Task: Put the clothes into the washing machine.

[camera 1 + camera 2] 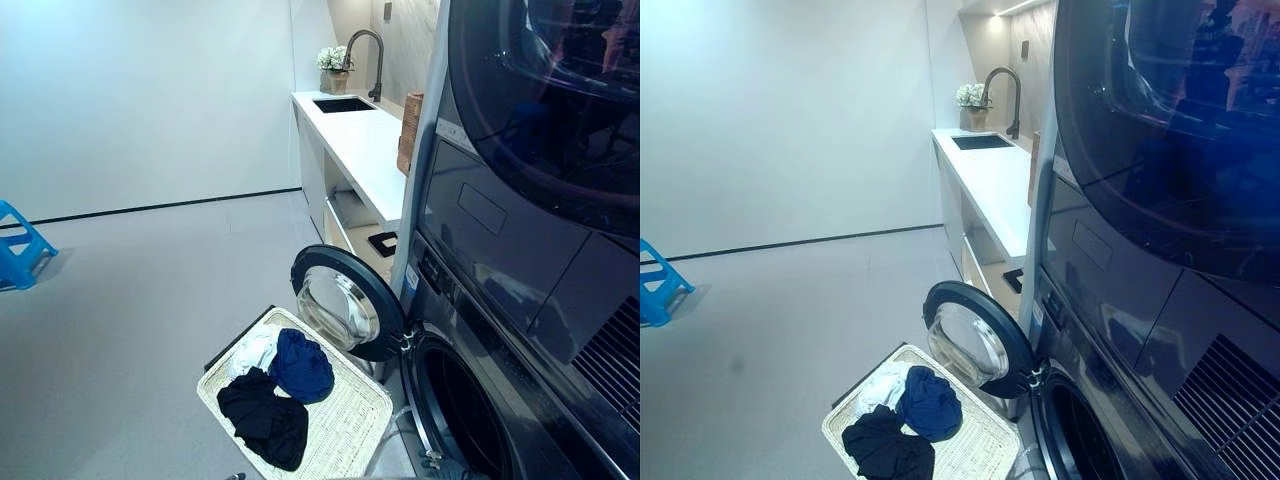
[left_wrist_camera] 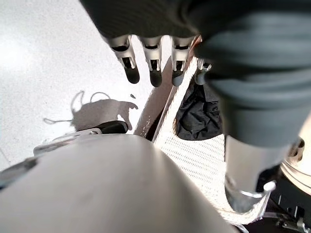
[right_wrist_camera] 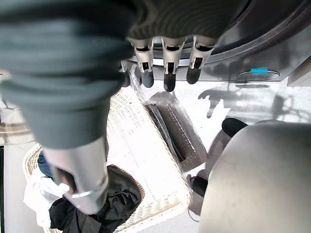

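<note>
From the left eye view I see the white woven basket (image 1: 345, 425) on the grey floor (image 1: 130, 330), just beside the open round door (image 1: 345, 300) of the lower washing machine (image 1: 470, 400). The clothes all lie at the basket's end away from the machine: a black garment (image 1: 265, 420) toward its near edge, a dark blue garment (image 1: 302, 365) touching it, and a white garment (image 1: 252, 350) at the far corner. A white counter (image 1: 365, 150) with a sink (image 1: 343, 104) and a dark tap (image 1: 372, 60) runs behind, and a blue stool (image 1: 20, 248) stands well apart.

The right eye view repeats this layout.

In the left wrist view my left hand (image 2: 153, 60) hangs above the floor by the basket's rim, fingers straight and slack, holding nothing.

In the right wrist view my right hand (image 3: 167, 63) hangs beside the basket near the machine's front, fingers likewise relaxed and empty.
</note>
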You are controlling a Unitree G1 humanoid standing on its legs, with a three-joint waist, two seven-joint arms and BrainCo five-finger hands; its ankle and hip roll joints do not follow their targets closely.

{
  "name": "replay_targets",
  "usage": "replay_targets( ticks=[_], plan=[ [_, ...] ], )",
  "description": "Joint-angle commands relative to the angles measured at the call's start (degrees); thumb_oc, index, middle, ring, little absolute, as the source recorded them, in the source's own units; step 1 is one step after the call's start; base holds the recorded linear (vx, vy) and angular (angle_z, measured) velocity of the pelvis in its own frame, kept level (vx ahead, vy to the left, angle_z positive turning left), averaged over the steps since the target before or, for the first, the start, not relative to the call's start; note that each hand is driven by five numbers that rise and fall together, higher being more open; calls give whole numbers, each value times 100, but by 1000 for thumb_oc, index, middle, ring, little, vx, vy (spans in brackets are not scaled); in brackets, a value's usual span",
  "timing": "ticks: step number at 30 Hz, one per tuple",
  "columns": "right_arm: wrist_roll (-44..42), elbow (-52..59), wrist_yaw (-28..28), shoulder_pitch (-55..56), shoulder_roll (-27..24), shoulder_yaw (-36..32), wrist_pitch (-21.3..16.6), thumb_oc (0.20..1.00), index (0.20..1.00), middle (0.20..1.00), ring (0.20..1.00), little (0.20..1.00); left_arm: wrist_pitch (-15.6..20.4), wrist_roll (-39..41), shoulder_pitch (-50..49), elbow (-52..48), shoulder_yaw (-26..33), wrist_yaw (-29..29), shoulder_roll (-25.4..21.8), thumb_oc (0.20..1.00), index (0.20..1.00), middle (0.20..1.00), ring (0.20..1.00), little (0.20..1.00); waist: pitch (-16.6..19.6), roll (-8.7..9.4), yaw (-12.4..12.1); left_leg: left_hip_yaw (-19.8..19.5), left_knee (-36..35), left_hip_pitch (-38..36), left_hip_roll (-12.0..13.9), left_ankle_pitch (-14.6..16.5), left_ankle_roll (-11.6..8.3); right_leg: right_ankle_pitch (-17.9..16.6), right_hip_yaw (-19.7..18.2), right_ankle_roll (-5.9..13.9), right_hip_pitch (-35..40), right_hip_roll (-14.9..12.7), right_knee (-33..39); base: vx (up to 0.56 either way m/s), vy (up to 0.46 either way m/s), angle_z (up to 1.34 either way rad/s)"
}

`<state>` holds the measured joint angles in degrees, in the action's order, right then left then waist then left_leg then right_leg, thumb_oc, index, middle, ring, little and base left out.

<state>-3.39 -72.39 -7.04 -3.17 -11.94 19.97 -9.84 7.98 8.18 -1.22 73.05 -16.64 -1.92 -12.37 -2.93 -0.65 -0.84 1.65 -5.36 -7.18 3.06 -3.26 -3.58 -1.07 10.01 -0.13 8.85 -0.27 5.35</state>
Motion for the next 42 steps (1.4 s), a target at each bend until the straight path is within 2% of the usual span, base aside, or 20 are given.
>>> replay_targets(
  ticks=[1, 5, 7, 14, 16, 18, 22, 24, 28, 34, 38, 42],
  plan=[
    [138, -201, 4, -256, 223, 154, -110, 1000, 1000, 1000, 1000, 1000, 92, 44, 529, 396, 117, 245, 381, 1000, 1000, 1000, 1000, 1000, -235, 227, -16, 250, 36, -172, -608, 564, 420, -68, -132, 426, -73, -117, -35, 0, 0, 0],
    [99, -173, 16, -291, 201, 191, -115, 1000, 1000, 1000, 1000, 1000, 367, -760, 568, 281, -79, 733, 324, 1000, 1000, 1000, 1000, 1000, -289, 203, -1, 262, 36, -173, -629, 549, 432, -58, -178, 421, -105, -124, -70, 0, 8, 0],
    [104, -165, 4, -304, 175, 209, -110, 1000, 1000, 1000, 1000, 1000, 463, -869, 588, 237, -165, 885, 300, 1000, 1000, 1000, 1000, 1000, -314, 191, 10, 271, 56, -179, -639, 558, 443, -48, -202, 417, -111, -128, -95, 3, 20, -1],
    [154, -181, -19, -295, 116, 228, -91, 1000, 1000, 1000, 1000, 1000, 444, -908, 629, 137, -217, 1172, 230, 1000, 1000, 1000, 1000, 1000, -385, 191, 34, 272, 179, -185, -672, 622, 483, 25, -266, 398, -108, -143, -216, 33, 43, -7],
    [160, -173, -31, -281, 78, 216, -102, 1000, 1000, 1000, 1000, 1000, 588, -1090, 642, 94, -223, 1333, 175, 1000, 1000, 1000, 1000, 1000, -414, 194, 40, 271, 211, -176, -677, 637, 491, 40, -287, 396, -120, -147, -249, 31, 41, -3],
    [187, -138, -57, -284, 15, 213, -89, 1000, 1000, 1000, 1000, 1000, 822, -1320, 661, -4, -263, 1787, 87, 1000, 1000, 1000, 1000, 1000, -450, 189, 49, 284, 212, -167, -673, 643, 496, 54, -299, 397, -143, -149, -277, 24, 52, -3],
    [165, -66, -105, -319, -103, 238, -86, 1000, 1000, 1000, 1000, 1000, 808, -1477, 727, -150, -281, 2300, -99, 1000, 1000, 1000, 1000, 1000, -524, 179, 58, 306, 215, -120, -666, 621, 490, 53, -317, 402, -205, -150, -311, 6, 54, -1],
    [96, -3, -156, -406, -208, 280, -93, 1000, 1000, 1000, 1000, 1000, 781, -1660, 857, -208, -350, 2749, -268, 1000, 1000, 1000, 1000, 1000, -614, 176, 68, 356, 231, -21, -649, 600, 491, 33, -346, 408, -322, -159, -335, -5, 63, -2],
    [-1, 121, -173, -506, -316, 327, -95, 1000, 1000, 1000, 1000, 1000, 891, -1374, 1017, -332, -330, 3093, -388, 1000, 1000, 1000, 1000, 1000, -732, 152, 97, 416, 194, 115, -630, 534, 492, -23, -399, 418, -498, -159, -334, -20, 61, -3],
    [-203, 321, -115, -902, -418, 443, -313, 1000, 1000, 1000, 1000, 1000, 895, -1303, 1546, -584, -235, 3583, -626, 1000, 1000, 1000, 1000, 1000, -1253, 158, 95, 474, 154, 600, -599, 373, 491, -212, -565, 434, -1025, -158, -296, -117, 24, -14],
    [-437, 407, 159, -1377, -428, 589, -282, 1000, 1000, 1000, 1000, 1000, 729, -1534, 2019, -793, -290, 3929, -807, 1000, 1000, 1000, 1000, 1000, -1670, 192, 100, 561, 178, 1055, -608, 234, 481, -396, -702, 417, -1496, -129, -257, -153, 18, -5],
    [-644, 409, 200, -1756, -484, 617, -287, 1000, 1000, 1000, 1000, 1000, 586, -1548, 2397, -814, -395, 4079, -1025, 1000, 1000, 1000, 1000, 1000, -1939, 171, 131, 565, 270, 1342, -639, 167, 453, -491, -774, 398, -1739, -118, -238, -68, 44, -14]
  ],
)
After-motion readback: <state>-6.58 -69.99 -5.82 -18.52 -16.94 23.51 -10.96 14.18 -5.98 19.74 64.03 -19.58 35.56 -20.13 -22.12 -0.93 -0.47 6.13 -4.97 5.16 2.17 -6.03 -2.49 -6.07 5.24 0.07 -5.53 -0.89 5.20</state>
